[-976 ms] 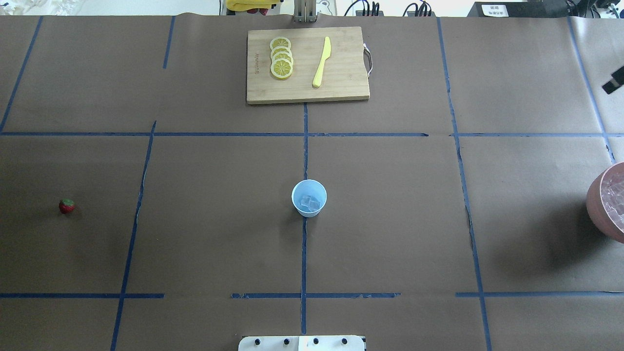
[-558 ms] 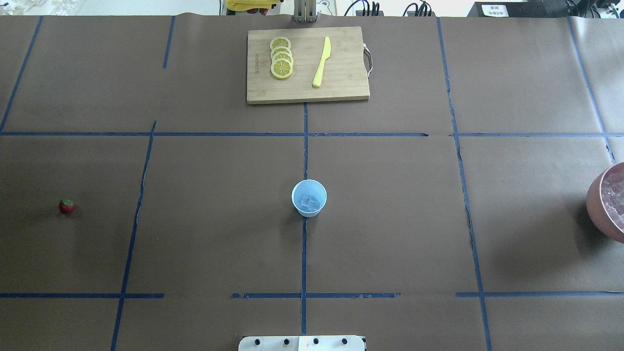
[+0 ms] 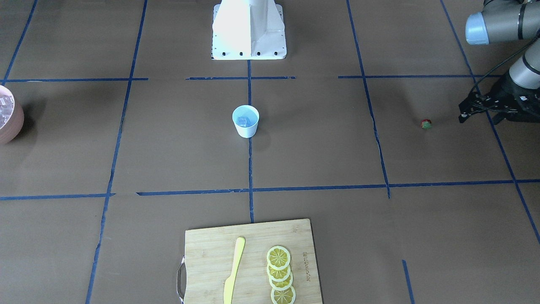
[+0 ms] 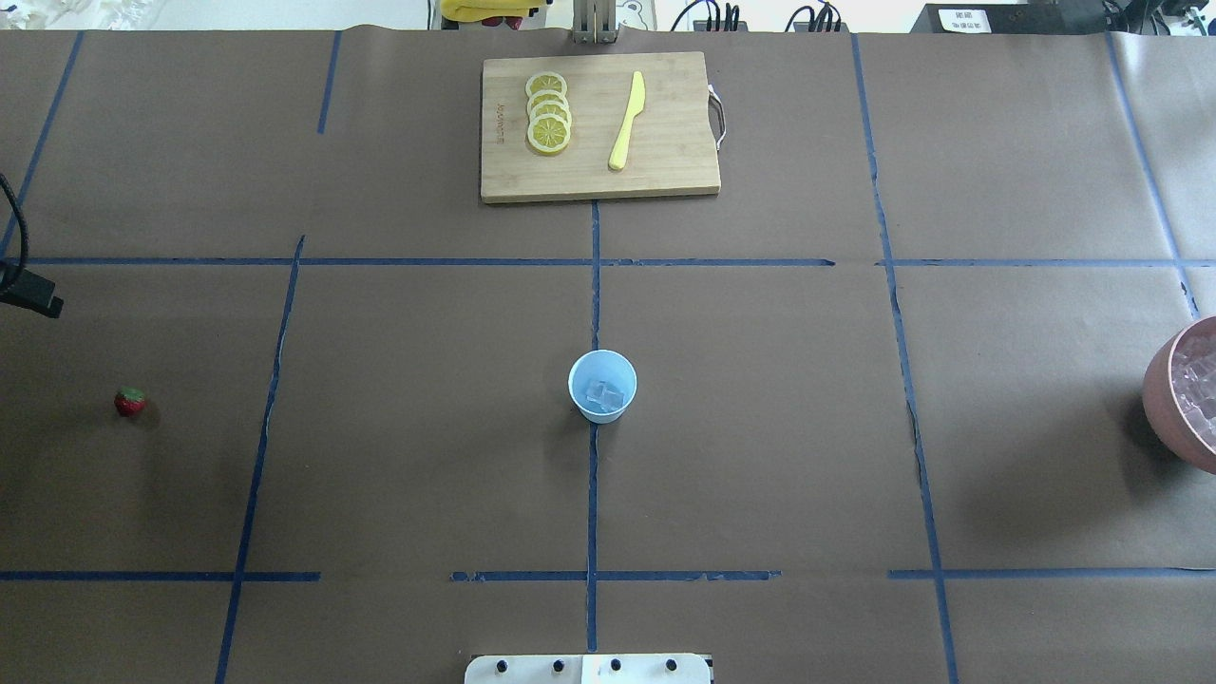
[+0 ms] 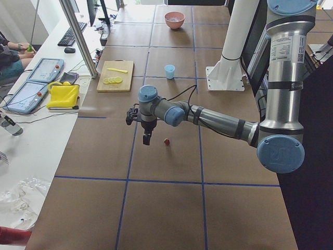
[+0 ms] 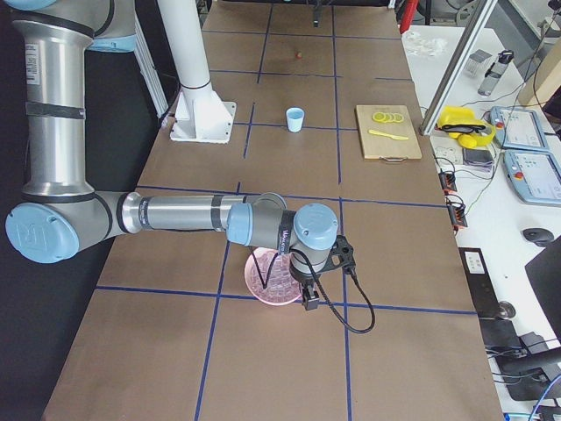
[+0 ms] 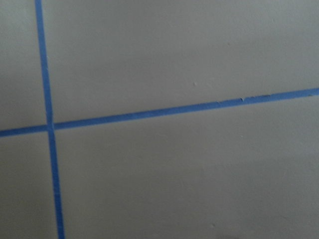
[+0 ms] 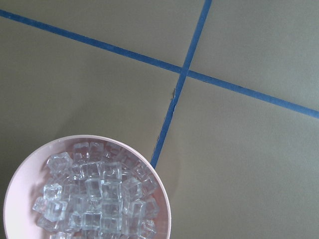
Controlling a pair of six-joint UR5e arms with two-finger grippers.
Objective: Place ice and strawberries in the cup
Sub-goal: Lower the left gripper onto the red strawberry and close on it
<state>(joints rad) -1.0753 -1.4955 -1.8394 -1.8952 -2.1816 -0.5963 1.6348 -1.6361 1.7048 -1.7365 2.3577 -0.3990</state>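
Observation:
The white cup (image 4: 602, 385) with a pale blue inside stands at the table's centre and holds a few clear ice cubes (image 4: 606, 397). It also shows in the front view (image 3: 245, 122). The tiny red strawberry (image 4: 130, 402) lies alone at the far left, also in the front view (image 3: 426, 123). My left gripper (image 3: 464, 116) hovers beside and above the strawberry; only its tip (image 4: 38, 302) enters the overhead view, and it is open. My right gripper (image 6: 308, 302) hangs over the pink bowl's edge; it is open.
The pink bowl (image 8: 164, 209) full of ice cubes (image 8: 94, 194) sits at the table's right edge (image 4: 1161, 394). A wooden cutting board (image 4: 665, 142) with lemon slices (image 4: 549, 112) and a yellow knife (image 4: 627, 122) lies at the far centre. The robot base (image 3: 249, 29) is at the near edge.
The right gripper's black tip left the overhead view's right edge. The left gripper's tip has come in at the left edge, beyond the strawberry. Cup, ice and strawberry have not moved.

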